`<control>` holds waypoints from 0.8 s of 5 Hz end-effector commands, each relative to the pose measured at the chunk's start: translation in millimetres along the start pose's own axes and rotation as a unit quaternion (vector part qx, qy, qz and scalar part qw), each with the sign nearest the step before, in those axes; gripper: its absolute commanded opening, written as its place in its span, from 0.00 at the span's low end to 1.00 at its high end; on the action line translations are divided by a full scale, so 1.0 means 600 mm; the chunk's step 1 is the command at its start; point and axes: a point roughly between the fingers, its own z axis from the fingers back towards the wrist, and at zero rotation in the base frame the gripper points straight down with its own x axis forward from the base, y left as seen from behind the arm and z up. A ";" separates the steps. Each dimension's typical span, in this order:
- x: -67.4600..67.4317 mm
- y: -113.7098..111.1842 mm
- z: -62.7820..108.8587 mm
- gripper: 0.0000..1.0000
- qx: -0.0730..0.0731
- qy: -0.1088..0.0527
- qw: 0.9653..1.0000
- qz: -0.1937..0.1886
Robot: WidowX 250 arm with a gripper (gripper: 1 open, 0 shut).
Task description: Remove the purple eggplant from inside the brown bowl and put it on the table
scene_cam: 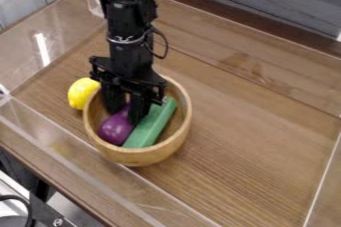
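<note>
The purple eggplant (116,127) lies inside the brown bowl (170,146) at the front left of the table (253,121). Its fat end points toward the near left rim, and its upper end is hidden between the fingers. My gripper (130,112) reaches straight down into the bowl, its black fingers (112,98) drawn in against the eggplant's upper part. The eggplant still rests in the bowl.
A flat green block (151,124) lies in the bowl just right of the eggplant, touching the right finger. A yellow lemon (84,93) sits on the table against the bowl's left rim. Clear acrylic walls (40,42) edge the table.
</note>
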 end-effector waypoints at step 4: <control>0.007 0.002 0.017 0.00 -0.005 -0.017 1.000 0.008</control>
